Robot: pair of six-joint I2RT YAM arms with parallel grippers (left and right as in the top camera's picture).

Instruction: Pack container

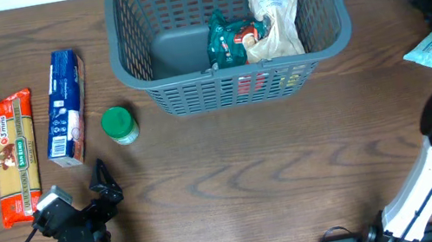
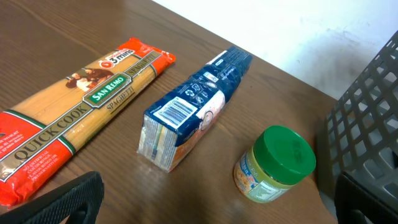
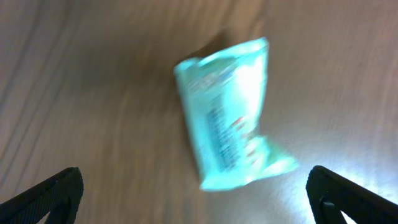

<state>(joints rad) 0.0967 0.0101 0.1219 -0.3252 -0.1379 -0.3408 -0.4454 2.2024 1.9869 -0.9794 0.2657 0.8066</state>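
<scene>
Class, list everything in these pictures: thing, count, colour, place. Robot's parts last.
wooden table: one, brown, under everything
large slotted plastic basket: one, dark grey, far middle
crinkled packet: one, green, inside the basket
soft plastic bag: one, cream, inside the basket, right of the green packet
long spaghetti pack: one, orange-red, left end
rectangular carton: one, blue and white, beside the spaghetti
small lidded jar: one, green lid, left of the basket's front
small soft packet: one, pale turquoise, right edge
left tool: one, black, open, near left
right tool: one, black, open, above the turquoise packet
</scene>
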